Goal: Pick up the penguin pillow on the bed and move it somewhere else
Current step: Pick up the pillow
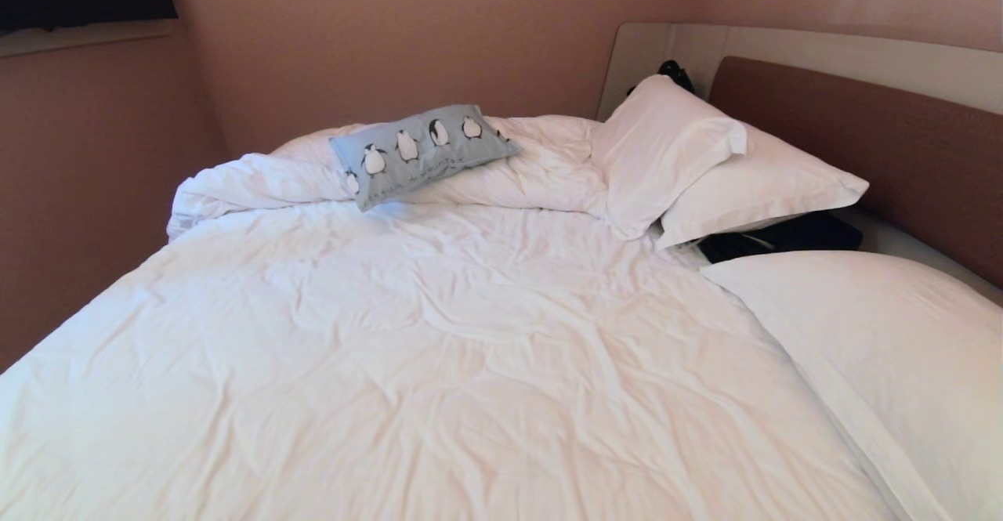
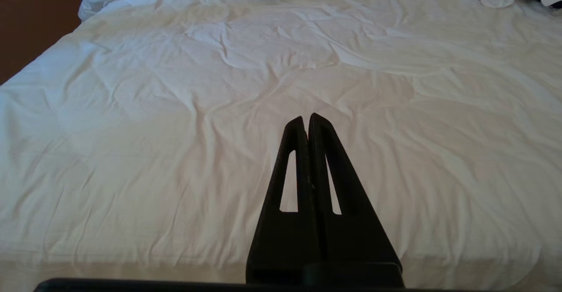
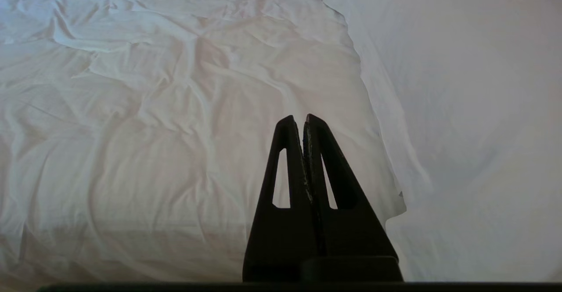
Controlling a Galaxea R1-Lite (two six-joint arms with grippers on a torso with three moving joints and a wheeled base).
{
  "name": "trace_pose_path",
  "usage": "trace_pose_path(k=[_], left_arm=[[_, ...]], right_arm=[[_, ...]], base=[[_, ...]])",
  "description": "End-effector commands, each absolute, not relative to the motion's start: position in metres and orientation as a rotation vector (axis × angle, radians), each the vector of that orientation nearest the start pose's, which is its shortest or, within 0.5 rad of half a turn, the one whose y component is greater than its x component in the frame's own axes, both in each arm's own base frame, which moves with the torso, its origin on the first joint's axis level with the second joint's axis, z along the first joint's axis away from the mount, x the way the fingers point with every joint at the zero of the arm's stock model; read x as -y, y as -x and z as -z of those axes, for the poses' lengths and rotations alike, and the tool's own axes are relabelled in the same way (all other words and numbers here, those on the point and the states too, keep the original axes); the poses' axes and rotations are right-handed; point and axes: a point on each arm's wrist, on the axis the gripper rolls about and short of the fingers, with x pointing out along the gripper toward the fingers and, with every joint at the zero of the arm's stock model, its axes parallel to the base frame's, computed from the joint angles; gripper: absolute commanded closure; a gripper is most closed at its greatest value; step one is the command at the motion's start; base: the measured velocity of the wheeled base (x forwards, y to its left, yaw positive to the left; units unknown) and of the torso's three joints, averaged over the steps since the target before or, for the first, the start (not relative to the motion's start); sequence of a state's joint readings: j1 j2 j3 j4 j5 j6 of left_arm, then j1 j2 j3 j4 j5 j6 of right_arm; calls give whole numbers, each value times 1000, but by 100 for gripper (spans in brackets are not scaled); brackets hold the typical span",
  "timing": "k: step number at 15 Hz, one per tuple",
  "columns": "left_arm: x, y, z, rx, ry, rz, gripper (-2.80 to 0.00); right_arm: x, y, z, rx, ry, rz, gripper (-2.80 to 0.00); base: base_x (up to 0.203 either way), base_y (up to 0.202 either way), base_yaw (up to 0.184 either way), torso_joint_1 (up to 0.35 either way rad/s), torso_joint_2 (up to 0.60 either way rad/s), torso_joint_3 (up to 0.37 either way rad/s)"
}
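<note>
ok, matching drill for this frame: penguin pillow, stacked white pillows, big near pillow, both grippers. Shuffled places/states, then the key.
1. penguin pillow
2. stacked white pillows
3. big near pillow
4. left gripper and right gripper

A. against the headboard
B. shut, holding nothing
C. near right of the bed
D. on the bunched duvet at the far side

Pairs: 1-D, 2-A, 3-C, 4-B

I see the bed (image 1: 439, 349) under a rumpled white duvet (image 1: 407, 302). Beside the headboard (image 1: 878, 129) lie white pillows (image 1: 705, 161) (two stacked); farther from it, the penguin pillow (image 1: 419, 153) rests on bunched duvet.
</note>
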State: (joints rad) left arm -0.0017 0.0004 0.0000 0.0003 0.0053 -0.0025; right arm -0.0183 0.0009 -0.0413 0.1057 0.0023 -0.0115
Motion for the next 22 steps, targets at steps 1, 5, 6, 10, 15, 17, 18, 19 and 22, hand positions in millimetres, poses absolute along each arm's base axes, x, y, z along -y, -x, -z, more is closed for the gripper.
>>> trace_pose_path(k=[1,5,6,10,15,17,18,19,22], left_arm=[[0,23,-75,-2,3,-5,0],[0,23,-75,-2,2,-5,0],[0,23,-75,0,2,-5,0],[0,23,-75,-2,3,-5,0],[0,23,-75,-1,2,-5,0],[0,23,-75,0,2,-5,0],[0,23,-75,-2,2,-5,0],[0,23,-75,-1,2,-5,0],[0,23,-75,0,2,-5,0]], right_arm=[[-1,26,-76,-65,12,15,0],[-1,26,-76,-65,12,15,0],[-1,26,-76,-65,12,15,0],[-1,26,-76,-65,12,15,0],[-1,26,-76,-65,12,15,0],[-1,26,-76,-65,10,15,0],[-1,26,-76,-65,10,15,0],[-1,26,-76,-65,10,15,0],[-1,26,-76,-65,10,15,0]], base=[[0,0,0,0,0,0],[0,0,0,0,0,0],[0,0,0,0,0,0],[0,0,0,0,0,0],[0,0,0,0,0,0],[0,0,0,0,0,0],[0,0,0,0,0,0],[0,0,0,0,0,0],[0,0,0,0,0,0]])
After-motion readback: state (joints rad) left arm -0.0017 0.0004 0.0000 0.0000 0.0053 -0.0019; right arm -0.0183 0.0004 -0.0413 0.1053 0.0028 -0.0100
